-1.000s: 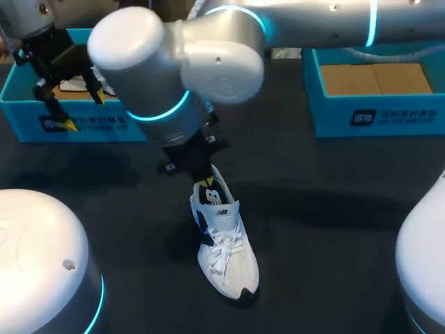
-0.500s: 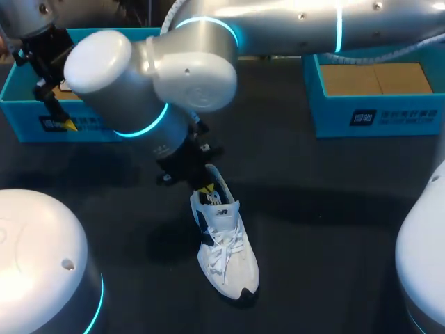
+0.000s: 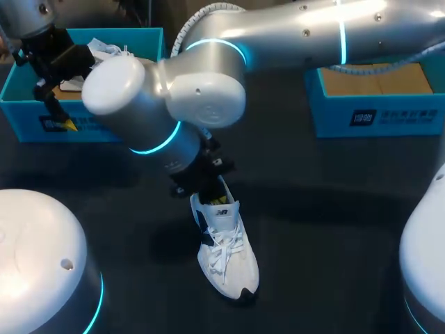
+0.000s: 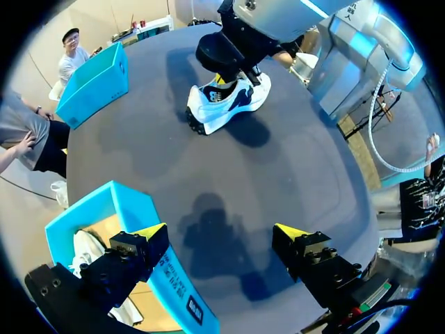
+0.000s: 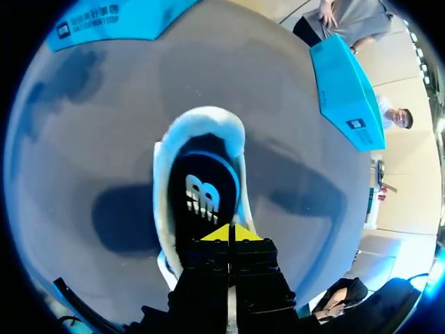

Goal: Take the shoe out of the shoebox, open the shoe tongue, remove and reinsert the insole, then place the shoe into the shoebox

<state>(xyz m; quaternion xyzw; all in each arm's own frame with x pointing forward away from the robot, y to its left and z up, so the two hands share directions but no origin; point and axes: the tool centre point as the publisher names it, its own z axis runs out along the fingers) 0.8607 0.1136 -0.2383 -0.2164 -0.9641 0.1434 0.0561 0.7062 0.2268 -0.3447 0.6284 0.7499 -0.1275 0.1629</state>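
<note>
A white sneaker [image 3: 226, 257] lies on the black table, toe towards the front edge. My right arm reaches across from the right, and its gripper [image 3: 215, 200] is down in the heel opening. In the right wrist view that gripper [image 5: 229, 233] is shut, its yellow tips together just over the dark insole [image 5: 205, 188] inside the shoe [image 5: 163, 174]; nothing shows between them. My left gripper [image 3: 73, 111] hangs open over the front wall of the left blue shoebox [image 3: 35, 122]. From the left wrist, the open left gripper [image 4: 221, 233] straddles that box wall [image 4: 174, 285], with the sneaker [image 4: 226, 101] far ahead.
A second white shoe [image 3: 108, 49] lies in the left shoebox. Another blue box [image 3: 375, 115] with a cardboard floor stands at the back right. My right arm's bulky joints hang over the table's middle, above the sneaker's heel.
The right arm's elbow has swung left then back, and its wrist has sunk closer to the shoe's heel opening. The sneaker and my left arm have stayed put.
</note>
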